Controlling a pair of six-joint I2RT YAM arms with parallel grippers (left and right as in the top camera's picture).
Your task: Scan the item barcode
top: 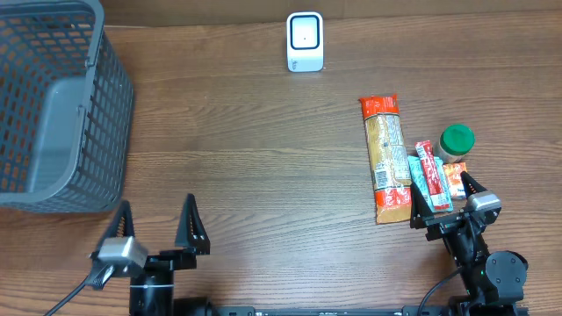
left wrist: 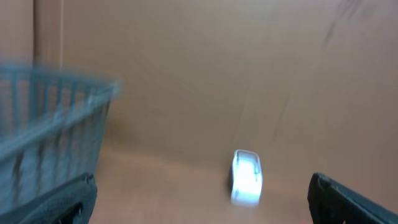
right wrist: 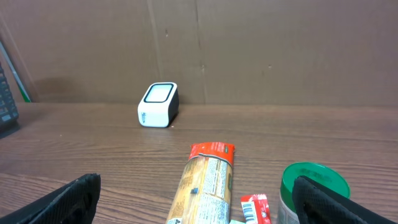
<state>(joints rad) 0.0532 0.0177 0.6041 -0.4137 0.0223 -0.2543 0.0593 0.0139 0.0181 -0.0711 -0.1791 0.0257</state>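
A white barcode scanner point(top: 305, 41) stands at the back of the table, also seen as the scanner point(right wrist: 158, 104) and, blurred, the scanner point(left wrist: 247, 177). At the right lie a long pasta packet with red ends point(top: 386, 158) point(right wrist: 204, 186), a red and teal packet point(top: 432, 175) point(right wrist: 254, 208) and a green-lidded jar point(top: 456, 143) point(right wrist: 311, 190). My right gripper point(top: 443, 203) point(right wrist: 205, 208) stands open just in front of these items, touching none. My left gripper point(top: 156, 225) point(left wrist: 202, 202) is open at the front left with nothing between its fingers.
A grey mesh basket point(top: 53, 105) point(left wrist: 50, 130) stands at the far left. A brown wall backs the table behind the scanner.
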